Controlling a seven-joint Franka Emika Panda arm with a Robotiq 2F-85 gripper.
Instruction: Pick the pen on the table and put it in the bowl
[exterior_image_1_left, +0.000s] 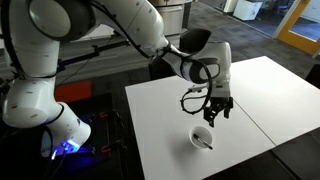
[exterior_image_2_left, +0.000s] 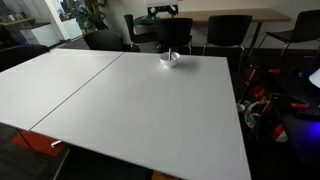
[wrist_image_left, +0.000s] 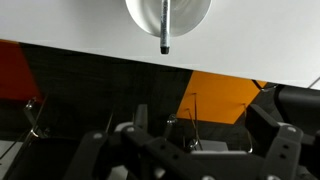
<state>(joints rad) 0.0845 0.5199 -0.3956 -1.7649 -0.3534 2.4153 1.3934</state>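
The pen (wrist_image_left: 164, 22) is lying in the bowl (wrist_image_left: 195, 10), and its dark tip is sticking out over the rim. The bowl is standing on the table (exterior_image_1_left: 270, 90). The gripper (exterior_image_1_left: 216, 115) is hanging above the bowl, not touching it; its jaws are standing apart and holding nothing.

Even indoor light; white table (exterior_image_2_left: 150, 100) slightly glary; soft shadows; low resolution; wrist view foreground blurred.
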